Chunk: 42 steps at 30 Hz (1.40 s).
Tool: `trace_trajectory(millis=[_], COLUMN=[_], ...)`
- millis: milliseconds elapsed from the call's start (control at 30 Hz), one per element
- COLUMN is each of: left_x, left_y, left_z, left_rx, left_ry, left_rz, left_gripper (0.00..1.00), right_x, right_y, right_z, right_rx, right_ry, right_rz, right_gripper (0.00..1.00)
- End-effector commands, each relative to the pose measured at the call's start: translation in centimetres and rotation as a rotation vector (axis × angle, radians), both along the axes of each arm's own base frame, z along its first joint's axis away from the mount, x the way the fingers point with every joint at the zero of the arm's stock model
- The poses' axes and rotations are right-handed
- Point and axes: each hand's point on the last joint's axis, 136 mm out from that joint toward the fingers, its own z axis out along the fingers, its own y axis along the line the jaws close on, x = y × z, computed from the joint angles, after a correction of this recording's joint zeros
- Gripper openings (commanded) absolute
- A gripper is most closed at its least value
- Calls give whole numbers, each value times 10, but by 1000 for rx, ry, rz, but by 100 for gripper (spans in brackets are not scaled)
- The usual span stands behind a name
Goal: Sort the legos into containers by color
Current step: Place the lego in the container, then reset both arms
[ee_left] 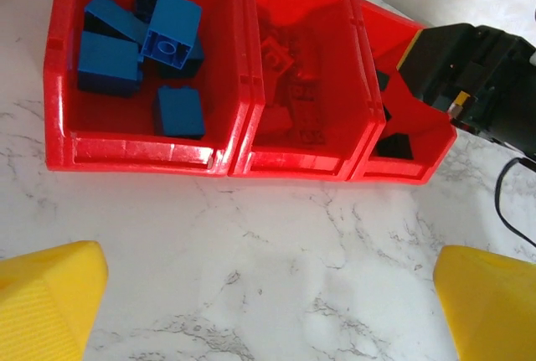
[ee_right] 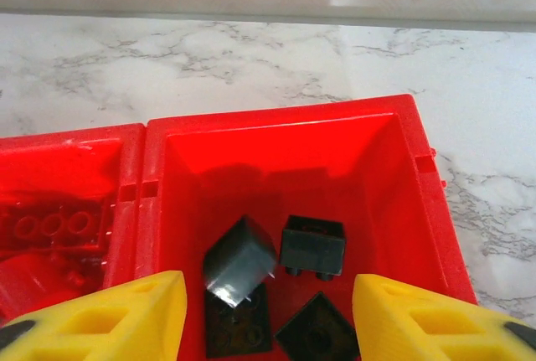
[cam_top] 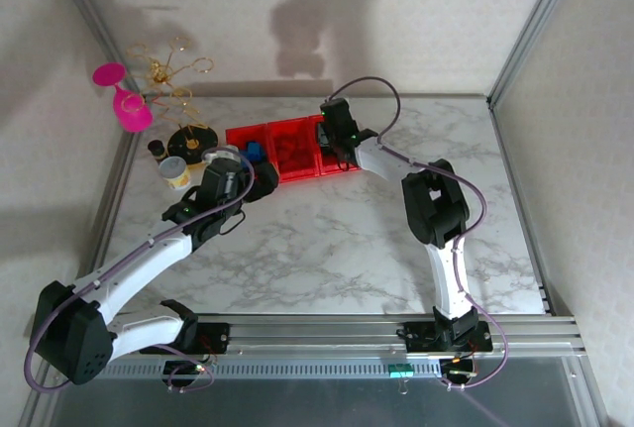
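Along the near edge of a white marble-patterned table (cam_top: 327,239), two white-and-black arms are bolted side by side. The left arm (cam_top: 149,254) stretches low and forward, and the left gripper (ee_left: 268,311) hovers over bare tabletop just short of the bins, its ribbed yellow fingertips (ee_left: 50,294) spread wide and empty. The right arm (cam_top: 441,219) rises, folds at the elbow and reaches leftward. The right gripper (ee_right: 268,319) hangs above the right bin (ee_right: 285,139), its yellow fingers about half open, gripping nothing. Three glossy red plastic bins (ee_left: 239,156) stand joined in a row. The left bin (ee_left: 142,153) holds loosely piled blue bricks (ee_left: 172,30), the middle bin (ee_left: 293,164) holds red bricks (ee_left: 280,55), and the right bin holds black bricks (ee_right: 314,244), one tipped on its edge.
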Motion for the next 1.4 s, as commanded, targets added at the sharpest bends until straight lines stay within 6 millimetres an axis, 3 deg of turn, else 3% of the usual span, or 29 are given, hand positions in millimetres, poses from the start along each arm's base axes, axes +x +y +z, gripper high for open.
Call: trace_trajectory(millis=[0,133,200,233,400,500,567,633,733,933,1000,1067,1133,1167,1200,1267,1367], left_x=[0,-3,-7,-9,-28,-37,-43,-39,-35,-15,-7,3,11,17,21,31,31], left_y=[7,28,54,69,153,195,223,237,243,219,213,202,187,179,174,171,171], left_z=[12,18,20,22,32,35,24,9,-5,-23,-32,-38,-44,-50,-55,-59,-61], left_rx=[-4,34,94,126,270,397,457,420,395,387,405,393,405,425,441,471,471], left_ry=[-33,-63,-94,-110,-216,-273,-275,-281,-370,-507,-506,-523,-532,-516,-504,-471,-464], left_rz=[8,79,181,238,554,702,792,799,787,631,584,522,442,395,371,371,370], left_gripper=[100,100,100,100,100,100,100,100,100,100,100,99,100,99,99,99,99], right_x=[-17,-49,-68,-76,-115,-132,-139,-144,-146,-136,-132,-134,-143,-156,-159,-151,-152], right_y=[-11,-50,-84,-100,-195,-249,-279,-299,-311,-321,-314,-306,-297,-295,-294,-294,-295], right_z=[57,79,81,80,64,42,33,25,19,1,8,1,7,-3,1,-8,-5], right_rx=[51,56,36,23,-63,-129,-174,-179,-130,-57,-49,-28,-18,-14,-17,-12,-4], right_ry=[-62,-104,-134,-146,-224,-254,-278,-294,-363,-413,-465,-472,-532,-533,-572,-509,-522], right_rz=[5,-65,-148,-189,-413,-541,-610,-647,-616,-511,-443,-375,-315,-297,-289,-280,-278], right_gripper=[61,82,96,99,99,99,98,99,99,99,99,99,99,99,99,99,99])
